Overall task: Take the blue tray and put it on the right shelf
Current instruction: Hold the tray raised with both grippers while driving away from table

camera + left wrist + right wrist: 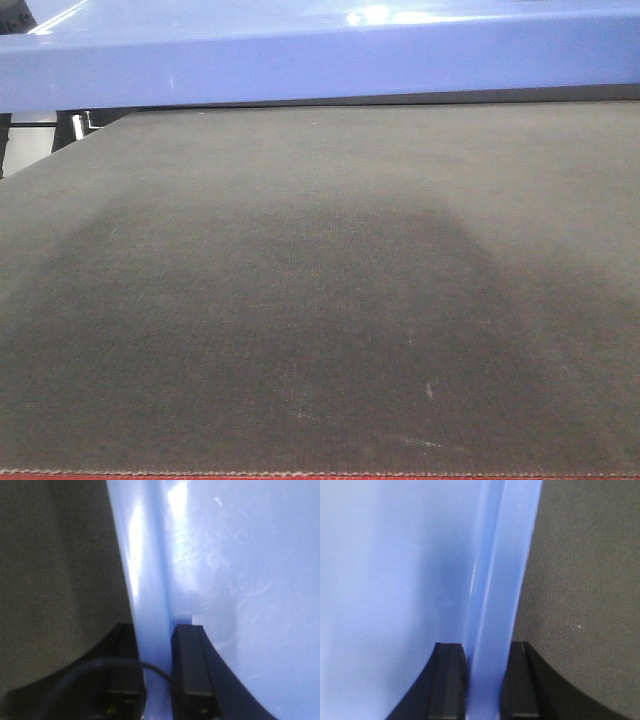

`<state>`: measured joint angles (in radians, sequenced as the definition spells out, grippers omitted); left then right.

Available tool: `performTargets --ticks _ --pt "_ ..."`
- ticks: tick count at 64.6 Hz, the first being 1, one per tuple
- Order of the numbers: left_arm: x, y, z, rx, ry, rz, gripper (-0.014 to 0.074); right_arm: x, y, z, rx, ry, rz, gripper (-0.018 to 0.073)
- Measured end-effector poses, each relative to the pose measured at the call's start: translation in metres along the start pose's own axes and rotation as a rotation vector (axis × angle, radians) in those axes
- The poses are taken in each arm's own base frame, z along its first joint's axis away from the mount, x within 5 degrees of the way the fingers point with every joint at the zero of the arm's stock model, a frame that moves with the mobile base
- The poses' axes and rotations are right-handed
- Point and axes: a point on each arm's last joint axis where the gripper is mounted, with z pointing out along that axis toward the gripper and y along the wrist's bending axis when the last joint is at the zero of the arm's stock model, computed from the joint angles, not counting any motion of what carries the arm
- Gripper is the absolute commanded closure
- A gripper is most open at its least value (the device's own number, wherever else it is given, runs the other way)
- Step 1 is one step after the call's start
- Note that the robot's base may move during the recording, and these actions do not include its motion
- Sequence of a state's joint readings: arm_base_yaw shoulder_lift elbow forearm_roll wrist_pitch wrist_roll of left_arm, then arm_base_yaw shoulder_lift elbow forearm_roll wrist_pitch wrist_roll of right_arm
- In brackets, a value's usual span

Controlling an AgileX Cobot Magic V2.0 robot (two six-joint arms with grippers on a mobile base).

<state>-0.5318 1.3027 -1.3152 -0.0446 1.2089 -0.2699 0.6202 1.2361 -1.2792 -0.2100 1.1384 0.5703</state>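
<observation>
Blue tray (pixel 300 55) at twelve o'clock, rim clamped by left gripper (pixel 155 632) and right gripper (pixel 484 650); raise both evenly, level.

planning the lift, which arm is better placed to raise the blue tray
Neither: left gripper and right gripper each clamp a rim of the blue tray, so probably lift with both.
</observation>
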Motion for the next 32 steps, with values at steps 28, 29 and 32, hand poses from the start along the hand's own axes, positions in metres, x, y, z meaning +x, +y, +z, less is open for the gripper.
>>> performTargets --ticks 28,29,32 --pt "0.0001 0.0 0.0 0.0 0.001 0.0 0.0645 0.0 -0.0001 -0.0002 0.0 -0.001 0.0 0.0503" --pt "0.0001 0.0 0.0 0.0 0.001 0.0 0.0645 0.0 -0.0001 -0.0002 0.0 -0.001 0.0 0.0503" --pt "0.0001 0.0 0.0 0.0 0.001 0.0 0.0645 0.0001 0.0001 -0.0002 -0.002 0.0 0.001 0.0503"
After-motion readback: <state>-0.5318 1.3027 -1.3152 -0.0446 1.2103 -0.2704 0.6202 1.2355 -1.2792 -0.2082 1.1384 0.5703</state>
